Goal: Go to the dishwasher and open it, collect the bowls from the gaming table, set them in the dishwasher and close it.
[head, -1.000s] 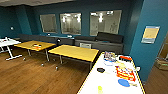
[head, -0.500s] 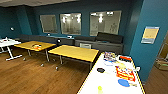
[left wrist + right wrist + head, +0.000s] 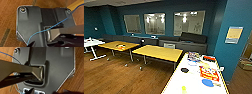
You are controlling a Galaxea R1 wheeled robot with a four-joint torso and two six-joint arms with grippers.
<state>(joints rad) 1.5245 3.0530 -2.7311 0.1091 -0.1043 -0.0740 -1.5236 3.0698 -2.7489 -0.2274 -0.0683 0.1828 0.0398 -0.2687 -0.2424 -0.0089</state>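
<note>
2 yellow tables [image 3: 159, 53] beside gaming table [image 3: 184, 83]

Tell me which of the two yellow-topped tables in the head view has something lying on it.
The farther yellow table, nearer the white table: small objects lie on it. The nearer yellow table carries nothing visible.

Glossy white gaming table [image 3: 189, 80] (wood-plank floor [image 3: 116, 75])

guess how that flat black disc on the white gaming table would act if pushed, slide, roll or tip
The black disc lies flat and low on the gaming table, so it would probably slide, not tip. The top looks glossy, so it may glide easily. It looks small and thin, so it is likely light, though its material can't be told.
</note>
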